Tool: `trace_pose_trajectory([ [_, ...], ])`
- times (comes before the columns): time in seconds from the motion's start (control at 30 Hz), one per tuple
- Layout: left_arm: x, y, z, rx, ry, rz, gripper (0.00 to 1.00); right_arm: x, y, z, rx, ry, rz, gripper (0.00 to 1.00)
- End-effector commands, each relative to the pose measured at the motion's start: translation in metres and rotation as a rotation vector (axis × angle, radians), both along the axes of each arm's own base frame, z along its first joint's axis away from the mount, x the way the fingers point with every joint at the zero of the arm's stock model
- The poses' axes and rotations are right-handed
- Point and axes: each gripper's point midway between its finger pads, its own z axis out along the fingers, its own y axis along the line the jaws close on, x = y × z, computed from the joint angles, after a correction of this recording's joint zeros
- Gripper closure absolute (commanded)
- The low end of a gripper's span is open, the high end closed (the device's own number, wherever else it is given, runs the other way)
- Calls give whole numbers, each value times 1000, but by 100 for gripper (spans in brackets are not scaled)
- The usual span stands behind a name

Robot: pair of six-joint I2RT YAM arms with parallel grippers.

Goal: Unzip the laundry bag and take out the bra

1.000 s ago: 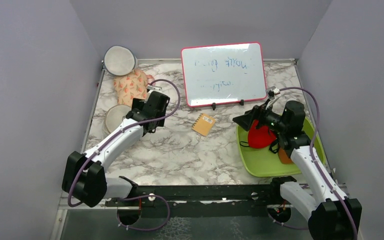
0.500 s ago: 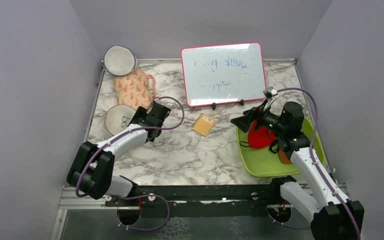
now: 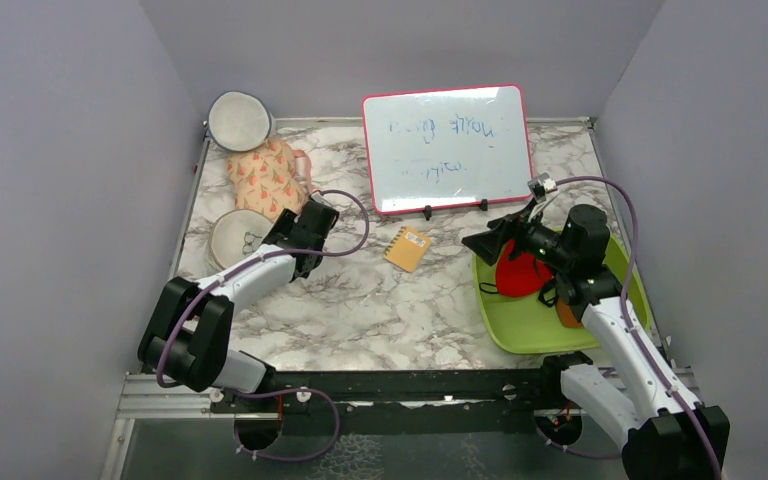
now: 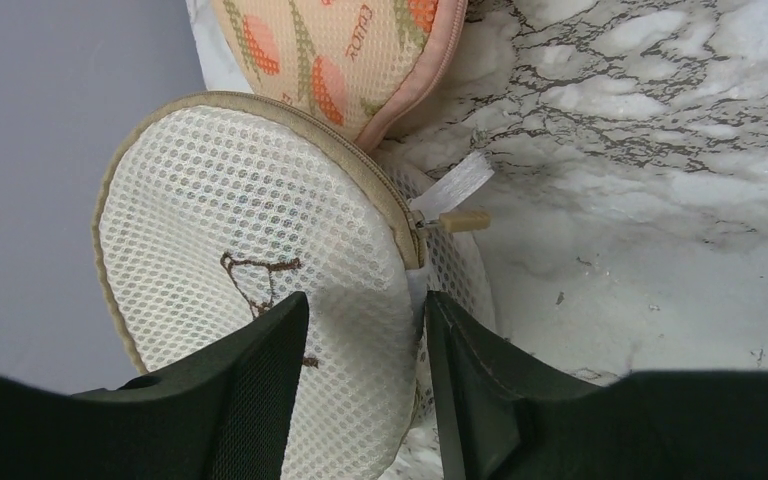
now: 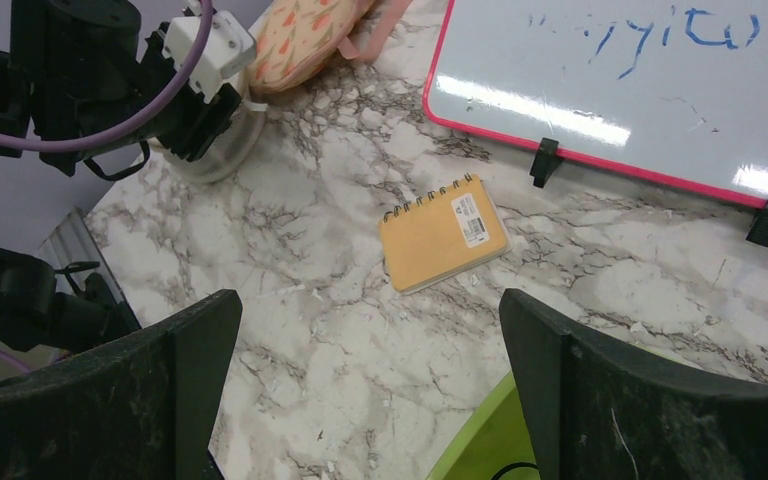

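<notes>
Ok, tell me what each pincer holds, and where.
Nothing is held. The left pincer straddles the laundry bag at its rim near the zipper pull, jaws apart; the right pincer is open and empty.

A white tabletop with grey marble veining [image 3: 380, 300] carries everything. On its left side a round cream mesh laundry bag [image 3: 230, 238] lies on the surface, with a peach floral fabric pouch [image 3: 263, 175] touching its far edge. Beyond the pouch, in the back left corner, is a grey-rimmed white round disc [image 3: 240, 120]. A pink-framed whiteboard [image 3: 447, 145] stands at the back centre on two black feet. Near its front edge but apart from it, a small orange spiral-bound notepad [image 3: 407, 248] lies flat on the marble. A lime-green plastic tray [image 3: 520, 328] sits at the right edge.
</notes>
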Motion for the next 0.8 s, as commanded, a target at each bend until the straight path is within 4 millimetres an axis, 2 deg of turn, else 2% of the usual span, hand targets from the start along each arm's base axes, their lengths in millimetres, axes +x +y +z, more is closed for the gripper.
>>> trace_pose_trajectory([
  [0.0, 5, -2, 4, -20, -21, -9, 65, 2, -1, 5, -10, -33, -13, 0],
  [0.1, 5, -6, 2, -60, -34, 5, 77, 3, 0, 3, -11, -22, -13, 0],
  [0.17, 4, -13, 0, -119, -37, 5, 79, 3, 0, 1, -11, -15, -11, 0],
  [0.23, 2, -22, -3, -181, -26, -5, 89, 2, 2, 2, -5, -12, 6, 0],
  [0.43, 3, -46, 10, -332, -43, -50, 99, 3, 7, -9, 7, 32, 39, 0],
  [0.63, -3, -84, 14, -525, -52, -183, 100, -2, 15, -9, 30, 30, 99, 0],
  [0.77, -13, -120, 28, -658, -71, -299, 100, 0, 15, -14, 26, 33, 101, 0],
])
